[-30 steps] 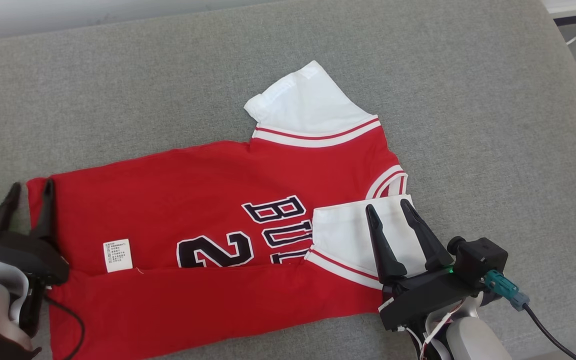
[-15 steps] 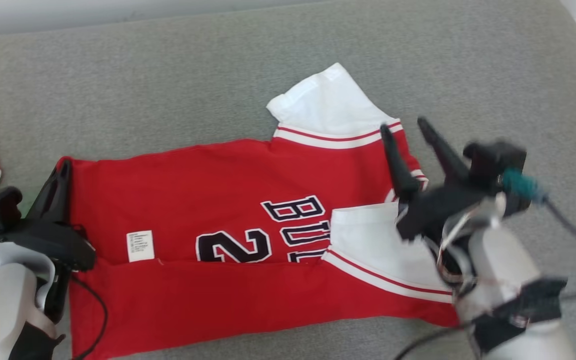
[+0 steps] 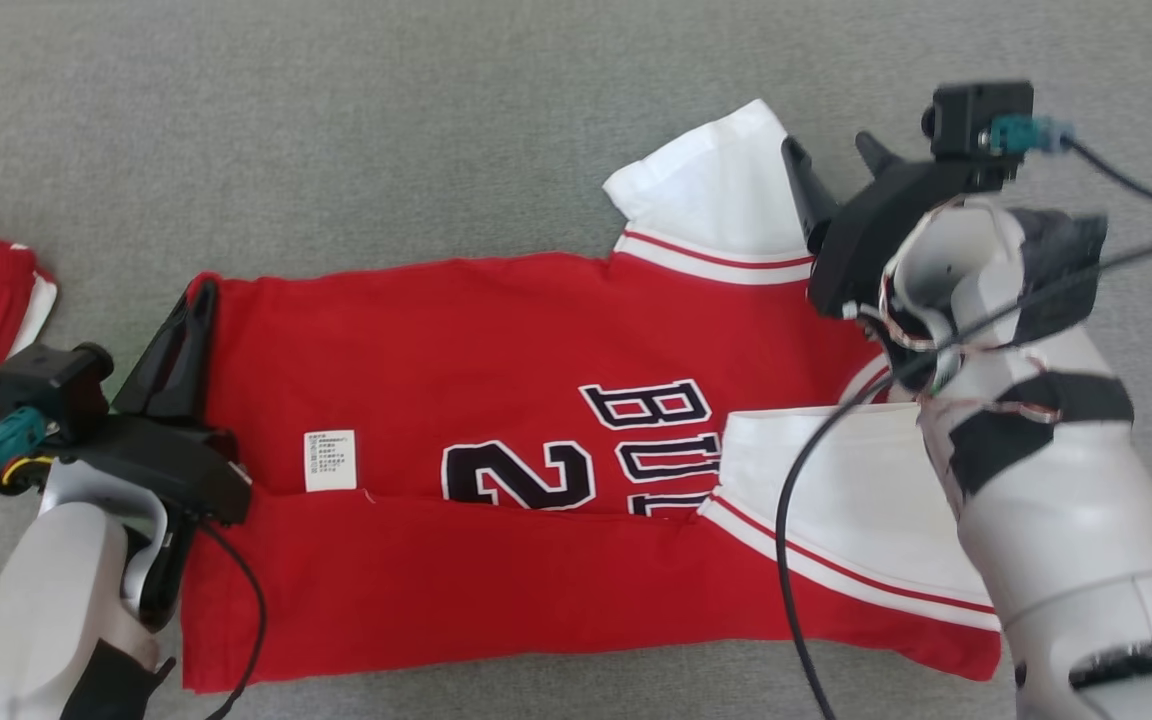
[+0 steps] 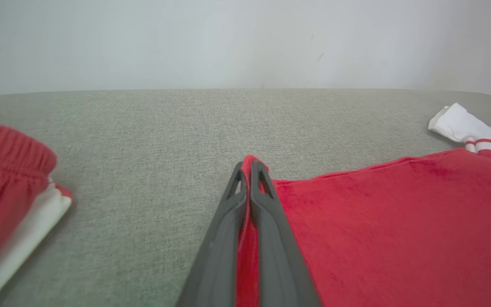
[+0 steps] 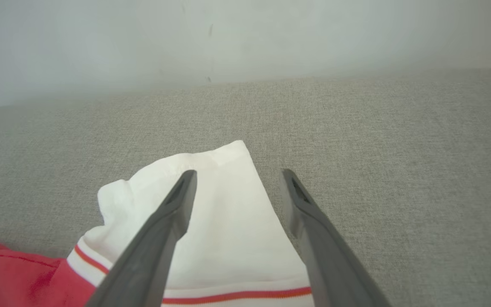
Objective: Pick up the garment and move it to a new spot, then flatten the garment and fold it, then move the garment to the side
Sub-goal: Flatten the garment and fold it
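Lying partly folded on the grey cushion (image 3: 336,120), the red shirt (image 3: 496,380) looks light, soft and limp. Left claw (image 4: 249,172) pinches its hem corner (image 4: 252,159) shut. Right claw (image 3: 829,150) gapes empty over the far white sleeve (image 3: 706,190), judged the next sound hold.

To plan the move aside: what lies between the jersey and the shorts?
Bare grey cushion, plus the left gripper, shut on a corner of the jersey; the left wrist view shows this.
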